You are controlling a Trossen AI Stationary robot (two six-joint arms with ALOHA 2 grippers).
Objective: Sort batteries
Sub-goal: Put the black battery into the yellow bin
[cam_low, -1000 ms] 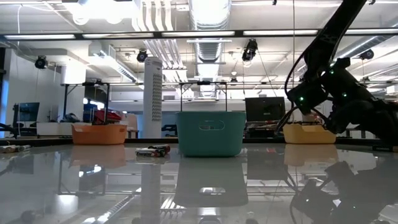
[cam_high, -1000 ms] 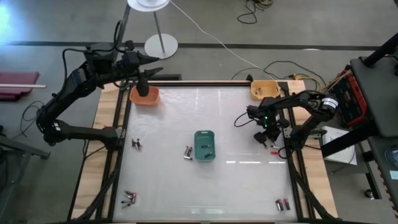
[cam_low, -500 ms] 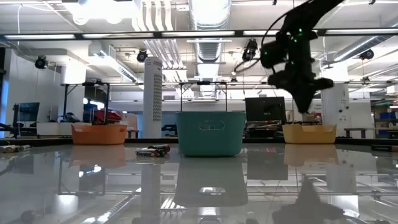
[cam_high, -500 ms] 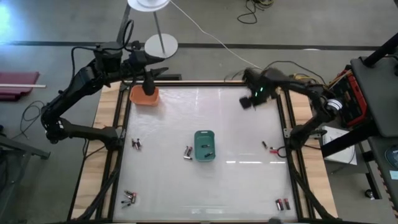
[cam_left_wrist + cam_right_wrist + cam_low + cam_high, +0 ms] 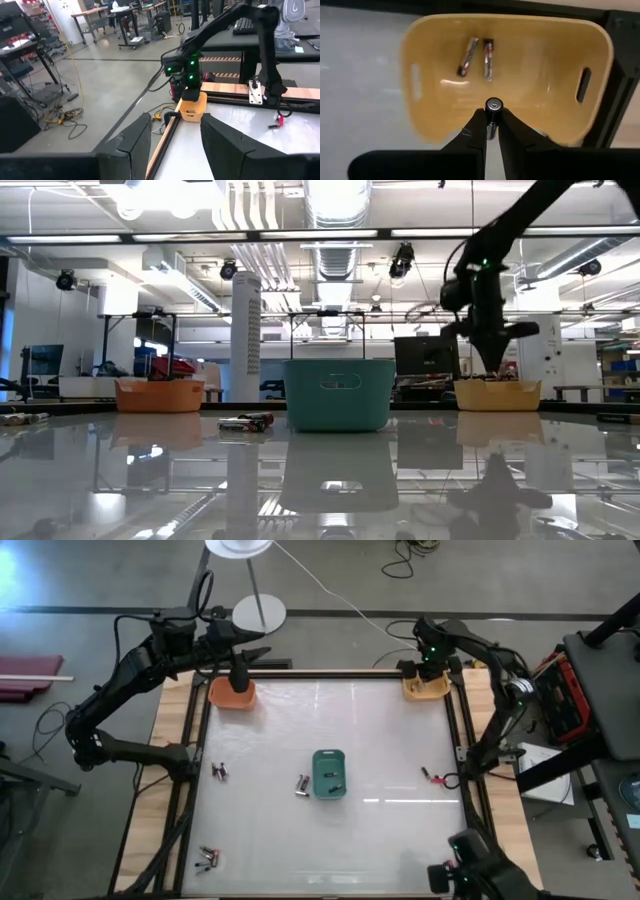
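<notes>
Yellow bin [image 5: 520, 75] upper right of frame | battery [image 5: 492, 117] pinched by right gripper [image 5: 490, 131] above it | release judged next | left gripper [image 5: 172, 137] spread, waiting over orange bin [image 5: 232, 695]

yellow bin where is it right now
The yellow bin sits at the table's far right corner in the high view, directly under the right claw, which grips a battery.

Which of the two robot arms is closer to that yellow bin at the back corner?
The right. The right gripper hangs directly over the yellow bin, holding a battery above it. The left gripper is across the table, over the orange bin.
</notes>
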